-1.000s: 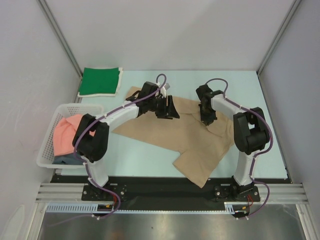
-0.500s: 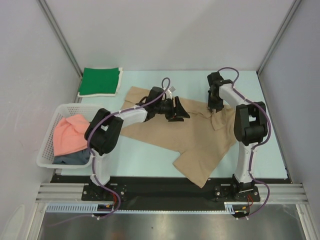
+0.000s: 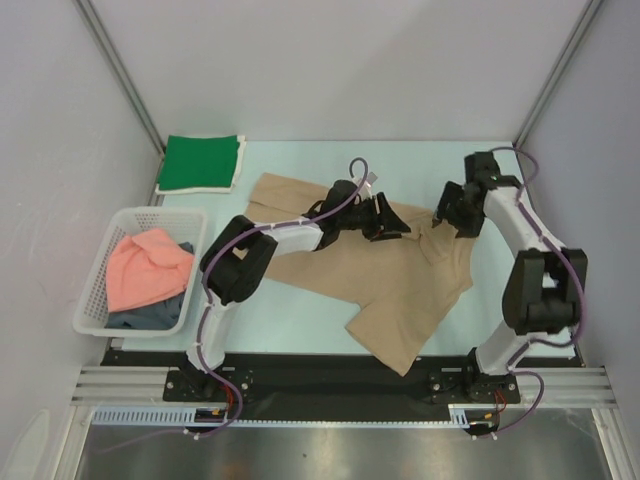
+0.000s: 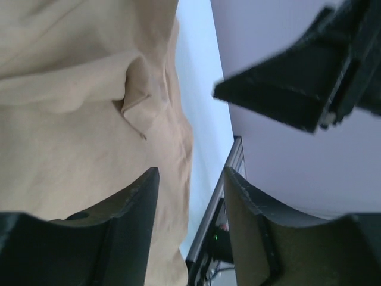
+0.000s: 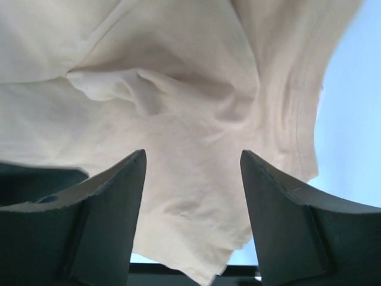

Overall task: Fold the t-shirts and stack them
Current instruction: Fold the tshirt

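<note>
Spreading-out stage imo: tan t-shirt (image 3: 360, 270) lies rumpled on the counter (image 3: 280, 320), right of the basket (image 3: 160, 211). Both left hand (image 4: 190, 179) and right hand (image 5: 193, 158) gape empty above it. Next: pinch a sleeve, fold in.

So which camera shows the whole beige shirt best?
The top camera: the beige shirt lies there whole, spread on the table. Each wrist camera sees only a wrinkled patch of it, up close.

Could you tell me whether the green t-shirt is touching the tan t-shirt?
Apart. The top external view shows a strip of bare table between the folded green t-shirt and the nearest corner of the tan t-shirt.
</note>
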